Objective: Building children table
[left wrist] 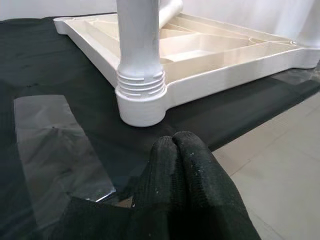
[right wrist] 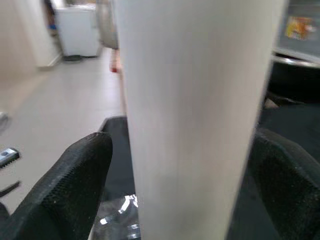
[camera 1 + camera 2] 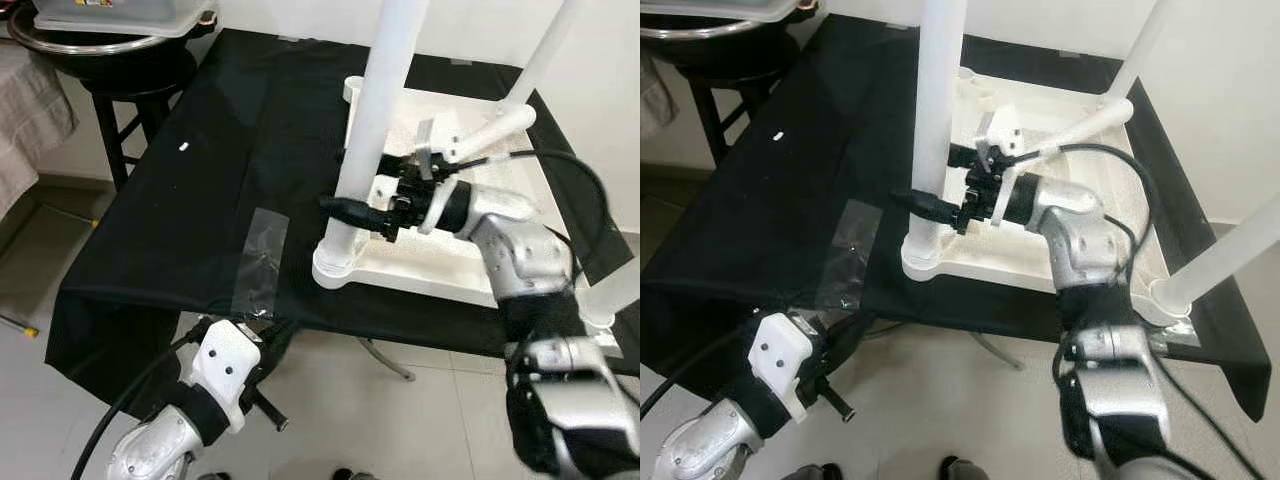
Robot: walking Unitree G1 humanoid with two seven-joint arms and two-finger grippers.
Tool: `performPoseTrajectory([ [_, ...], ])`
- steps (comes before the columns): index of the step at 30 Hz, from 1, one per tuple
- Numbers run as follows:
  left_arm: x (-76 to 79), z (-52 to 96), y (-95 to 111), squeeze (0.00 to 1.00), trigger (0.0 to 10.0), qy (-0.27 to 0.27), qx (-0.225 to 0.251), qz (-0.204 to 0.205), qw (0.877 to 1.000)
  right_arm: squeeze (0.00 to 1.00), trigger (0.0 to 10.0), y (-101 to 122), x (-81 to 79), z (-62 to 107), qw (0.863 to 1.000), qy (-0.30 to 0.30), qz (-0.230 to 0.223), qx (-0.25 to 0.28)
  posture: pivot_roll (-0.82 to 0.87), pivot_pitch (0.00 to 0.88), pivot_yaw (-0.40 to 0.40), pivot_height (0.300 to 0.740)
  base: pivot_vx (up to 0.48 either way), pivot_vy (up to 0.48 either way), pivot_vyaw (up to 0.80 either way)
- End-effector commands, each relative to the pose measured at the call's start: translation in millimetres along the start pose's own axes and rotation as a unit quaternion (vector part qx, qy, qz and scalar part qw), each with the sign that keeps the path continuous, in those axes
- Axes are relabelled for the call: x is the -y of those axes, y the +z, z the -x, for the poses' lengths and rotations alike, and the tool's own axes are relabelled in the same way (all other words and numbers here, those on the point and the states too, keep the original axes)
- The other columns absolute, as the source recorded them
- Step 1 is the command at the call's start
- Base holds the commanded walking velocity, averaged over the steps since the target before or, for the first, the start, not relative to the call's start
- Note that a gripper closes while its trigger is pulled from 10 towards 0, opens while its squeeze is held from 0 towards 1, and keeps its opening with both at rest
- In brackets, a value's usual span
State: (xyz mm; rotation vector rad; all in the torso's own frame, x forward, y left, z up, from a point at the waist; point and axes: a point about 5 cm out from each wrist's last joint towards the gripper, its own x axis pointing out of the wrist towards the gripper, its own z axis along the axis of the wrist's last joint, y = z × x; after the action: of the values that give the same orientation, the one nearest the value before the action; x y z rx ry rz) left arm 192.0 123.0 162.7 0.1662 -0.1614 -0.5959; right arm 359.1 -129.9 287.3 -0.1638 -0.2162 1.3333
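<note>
Open around the white table leg (image 3: 378,120), my right gripper (image 3: 362,212) has one black finger on each side of it, low down near where the leg screws into the corner of the upside-down table top (image 3: 440,262). The table top lies on a black cloth (image 3: 200,200). My left gripper (image 1: 181,165) is at the cloth's front edge, its fingers pressed together, holding nothing.

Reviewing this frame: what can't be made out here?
- Top of the near table leg: cut off by the upper edge in both eye views.
- Whether that leg is screwed fully home: threads show in the left wrist view, seating unclear.
- Right gripper finger's gap to the leg's far side: hidden by the leg.
</note>
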Motion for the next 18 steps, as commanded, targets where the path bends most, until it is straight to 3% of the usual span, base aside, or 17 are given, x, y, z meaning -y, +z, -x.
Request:
performPoseTrajectory([
  [1,-2.6,3.8,-0.2,0.0,10.0,0.001,-0.006,-0.012,1.0,0.0,10.0,0.6,1.6,-3.1,0.999,0.036,-0.004,0.001,0.09,0.216,-0.106,0.74,0.0,0.0,0.0],
  [4,-3.5,4.6,0.7,0.0,10.0,0.002,-0.006,-0.015,1.0,0.0,10.0,1.0,3.3,-3.5,0.999,0.051,-0.009,0.001,0.09,0.217,-0.106,0.74,0.0,0.0,0.0],
  [5,-4.3,5.2,1.4,0.0,10.0,0.003,-0.005,-0.016,1.0,0.0,3.9,1.1,4.3,-3.9,0.998,0.054,-0.01,-0.002,0.09,0.222,-0.106,0.74,0.0,0.0,0.0],
  [6,-5.1,6.2,2.0,0.0,10.0,0.006,-0.005,-0.016,1.0,0.0,0.0,0.9,4.9,-3.5,0.998,0.065,-0.012,-0.005,0.1,0.224,-0.107,0.74,0.0,0.0,0.0],
  [14,-6.4,9.5,1.3,0.0,10.0,0.013,-0.01,-0.018,1.0,0.0,0.0,-2.7,5.2,5.5,0.994,0.105,-0.023,-0.021,0.09,0.229,-0.106,0.74,0.0,0.0,0.0],
  [18,-6.8,8.5,0.9,0.0,10.0,0.014,-0.008,-0.019,1.0,0.0,0.0,-15.4,2.8,15.8,0.996,0.078,-0.015,-0.031,0.08,0.224,-0.107,0.74,0.0,0.0,0.0],
])
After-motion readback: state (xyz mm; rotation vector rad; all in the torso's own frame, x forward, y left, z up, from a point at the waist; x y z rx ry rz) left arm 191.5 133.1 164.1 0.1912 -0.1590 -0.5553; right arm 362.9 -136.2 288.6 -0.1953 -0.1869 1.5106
